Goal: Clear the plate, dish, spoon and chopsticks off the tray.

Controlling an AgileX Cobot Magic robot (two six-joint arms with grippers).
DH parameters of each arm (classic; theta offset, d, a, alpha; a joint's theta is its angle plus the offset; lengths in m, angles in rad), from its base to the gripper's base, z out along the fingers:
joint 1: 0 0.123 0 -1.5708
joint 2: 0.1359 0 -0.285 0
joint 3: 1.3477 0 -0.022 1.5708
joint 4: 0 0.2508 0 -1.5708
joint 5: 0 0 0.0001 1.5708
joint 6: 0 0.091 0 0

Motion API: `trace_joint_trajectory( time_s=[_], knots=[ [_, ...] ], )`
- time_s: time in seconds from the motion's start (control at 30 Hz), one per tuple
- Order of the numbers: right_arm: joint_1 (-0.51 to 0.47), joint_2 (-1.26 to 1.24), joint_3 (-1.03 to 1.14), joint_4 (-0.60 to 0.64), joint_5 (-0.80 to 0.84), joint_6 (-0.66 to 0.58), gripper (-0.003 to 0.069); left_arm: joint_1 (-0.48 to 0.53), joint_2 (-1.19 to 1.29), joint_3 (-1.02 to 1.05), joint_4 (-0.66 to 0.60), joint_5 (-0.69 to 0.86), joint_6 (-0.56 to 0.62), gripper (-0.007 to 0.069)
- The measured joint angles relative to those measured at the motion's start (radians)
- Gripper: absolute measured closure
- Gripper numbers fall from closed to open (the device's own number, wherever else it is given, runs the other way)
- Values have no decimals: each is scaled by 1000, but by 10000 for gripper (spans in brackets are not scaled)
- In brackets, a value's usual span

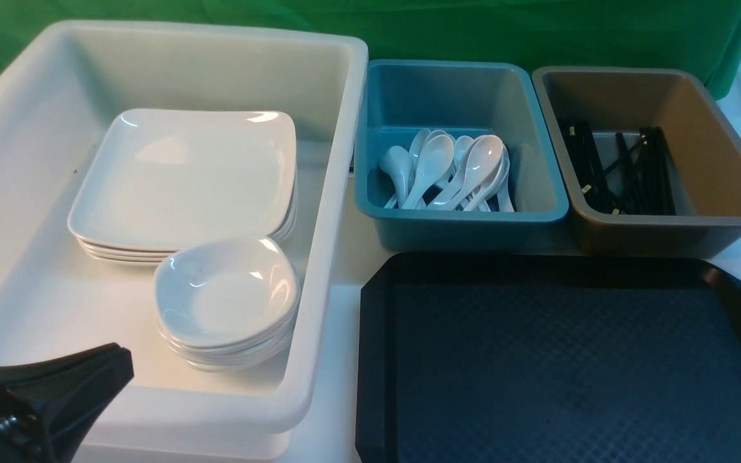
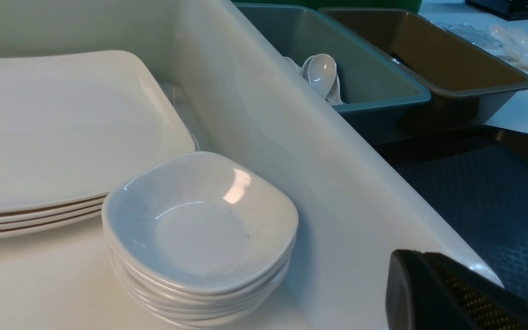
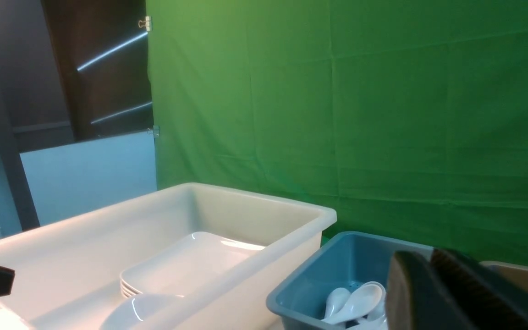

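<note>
The black tray (image 1: 563,360) lies at the front right with a bare diamond-textured floor. White plates (image 1: 184,177) are stacked inside the big white bin (image 1: 338,212), and a stack of small dishes (image 1: 226,292) stands in front of them. White spoons (image 1: 454,170) lie in the blue bin (image 1: 538,161). Black chopsticks (image 1: 621,170) lie in the brown bin (image 1: 718,161). My left gripper (image 1: 116,363) hovers shut and empty over the white bin's near left corner, beside the dishes (image 2: 200,224). My right gripper (image 3: 429,256), outside the front view, shows a narrow gap between its fingers and holds nothing, high above the table.
A green cloth (image 1: 473,32) hangs behind the bins. The three bins stand close together along the back, with the tray (image 2: 488,192) a little way from the white bin's wall (image 2: 319,151). A few loose white spoons (image 2: 525,46) lie on the table beyond the brown bin.
</note>
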Motion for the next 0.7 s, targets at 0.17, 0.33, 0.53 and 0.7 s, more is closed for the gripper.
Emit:
trace_joint_trajectory(
  time_s=[0.17,0.33,0.53,0.7],
  knots=[
    [0,0,0,-1,2,0,550,0,0,0,5,0,0,621],
    [0,0,0,-1,2,0,540,3,-1,0,34,-20,13,621],
    [0,0,0,-1,2,0,529,129,-64,65,68,-118,52,621],
    [0,0,0,-1,2,0,517,313,-207,212,83,-222,-8,621]
  ],
)
